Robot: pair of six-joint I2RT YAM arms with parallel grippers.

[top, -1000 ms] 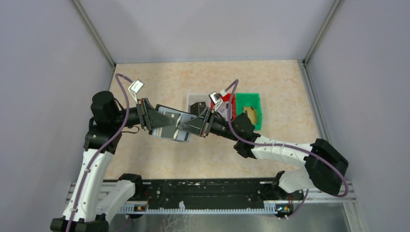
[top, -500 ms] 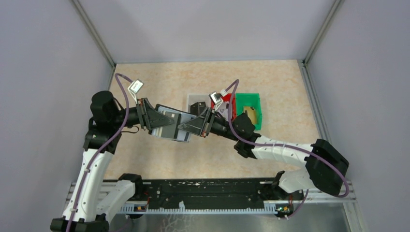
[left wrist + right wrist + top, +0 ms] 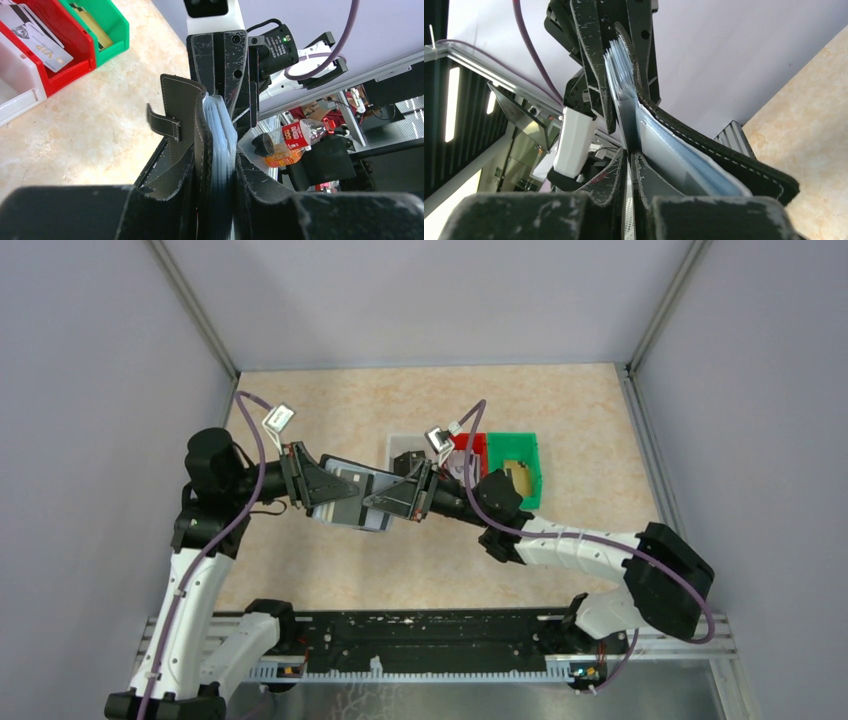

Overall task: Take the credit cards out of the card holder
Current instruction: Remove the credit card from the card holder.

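Right fingers [image 3: 609, 195] slightly leftward, seemingly on credit card [image 3: 629, 210] in card holder [image 3: 180, 110]

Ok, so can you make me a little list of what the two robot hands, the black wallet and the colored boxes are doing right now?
card holder: in the air between the two tools, opened a little
left tool: clamped on one end of the card holder
right tool: fingers shut at the inner pockets; whether it grips anything is unclear
red bin: a grey-white card lies inside
green bin: a gold card lies inside
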